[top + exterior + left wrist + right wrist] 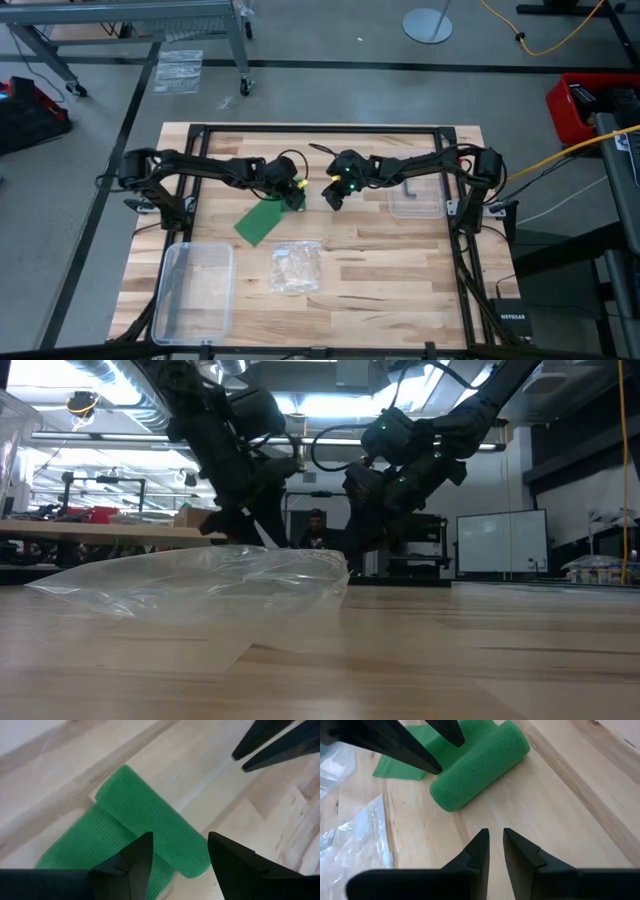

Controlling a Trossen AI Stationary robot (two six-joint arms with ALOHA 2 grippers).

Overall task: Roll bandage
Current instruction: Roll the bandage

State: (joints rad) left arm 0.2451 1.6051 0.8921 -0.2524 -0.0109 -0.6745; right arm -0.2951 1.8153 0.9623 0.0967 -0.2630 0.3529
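Observation:
The bright green bandage [262, 222] lies on the wooden table, partly wound. Its roll [150, 820] rests on its side, and the unwound tail [75, 847] lies flat beside it, toward the table's near left. My left gripper [180, 857] is open just above the roll's one end, one finger on each side of it. My right gripper [492, 847] hovers to the right of the roll [480, 765], its fingers a narrow gap apart with nothing between them.
A crinkly clear plastic bag [296, 267] lies just in front of the bandage and fills the low view's foreground [200, 580]. A clear plastic box [195, 290] stands at the near left, and a small clear container [417, 200] sits right of the grippers. A person [316, 525] shows in the room behind.

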